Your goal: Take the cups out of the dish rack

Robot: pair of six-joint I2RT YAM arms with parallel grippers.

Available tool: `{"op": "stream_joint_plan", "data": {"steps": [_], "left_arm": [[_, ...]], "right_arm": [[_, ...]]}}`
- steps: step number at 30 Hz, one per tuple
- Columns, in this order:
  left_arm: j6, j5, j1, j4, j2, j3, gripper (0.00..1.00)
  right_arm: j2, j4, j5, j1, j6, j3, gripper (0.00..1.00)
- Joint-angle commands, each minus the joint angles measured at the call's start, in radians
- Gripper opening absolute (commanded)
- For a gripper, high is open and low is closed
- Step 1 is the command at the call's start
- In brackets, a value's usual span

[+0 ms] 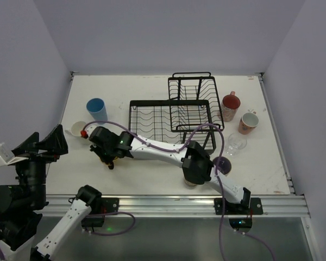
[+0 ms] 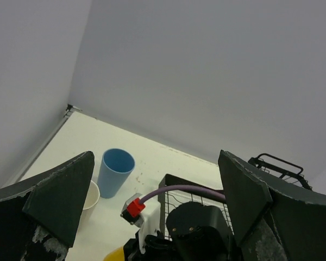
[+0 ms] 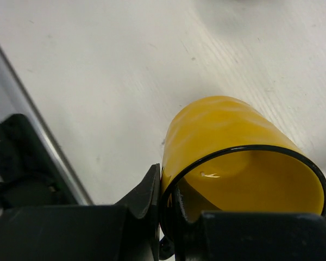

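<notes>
**1. Layout.** White counter (image 1: 152, 87) carries the large black wire dish rack (image 1: 152, 101) at centre, toward the far edge. No cup shows in the rack in the top view. The R arm crosses its near side, so that part is unconfirmed.

**2. Arms.** R arm reaches from the near-right corner to the near-left area. R claw (image 3: 165, 201) pinches the rim wall of a glossy yellow cylindrical mug (image 3: 223, 130), one finger inside, one outside. The mug is tilted, base low over bare counter; contact w/ counter cannot be told. L claw (image 1: 42, 142) is spread wide, holds nothing, and is raised off the left edge.

**3. Cups out of rack.**
- Left side: blue plastic tumbler (image 1: 96, 109) and small white cup (image 1: 77, 129), both upright.
- Right side, beside the rack: red mug (image 1: 231, 106), pink mug (image 1: 248, 123), clear glass (image 1: 236, 144), purple-inside mug (image 1: 223, 165).

**4. Step in hand (judged).** Set-down of the yellow mug; task approx. near its end.

**5. Next move (judged).**
- Bring the mug upright and lower it until the base seats flat, apart from the white cup.
- Spread the R claw, then lift straight up so the inner finger does not drag the rim.
</notes>
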State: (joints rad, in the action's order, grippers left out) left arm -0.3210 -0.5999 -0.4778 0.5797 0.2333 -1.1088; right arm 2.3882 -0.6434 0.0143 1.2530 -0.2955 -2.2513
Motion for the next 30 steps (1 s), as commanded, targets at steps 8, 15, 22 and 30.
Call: {"op": "stream_joint_plan", "data": {"steps": [8, 15, 22, 30], "left_arm": [[0.036, -0.069, 0.007, -0.034, -0.032, 0.004, 1.0], [0.036, -0.041, 0.007, -0.032, -0.043, -0.006, 1.0], [0.048, -0.023, 0.007, -0.034, -0.049, -0.022, 1.0], [0.043, 0.066, 0.007, -0.038, -0.035, -0.062, 1.0]], "right_arm": [[0.04, 0.005, 0.133, 0.036, 0.219, -0.045, 0.0], [0.045, 0.021, 0.157, 0.049, 0.229, -0.018, 0.15], [-0.111, 0.106, 0.165, 0.052, 0.193, 0.042, 0.6], [-0.396, 0.25, 0.162, 0.062, 0.139, 0.227, 0.94]]}}
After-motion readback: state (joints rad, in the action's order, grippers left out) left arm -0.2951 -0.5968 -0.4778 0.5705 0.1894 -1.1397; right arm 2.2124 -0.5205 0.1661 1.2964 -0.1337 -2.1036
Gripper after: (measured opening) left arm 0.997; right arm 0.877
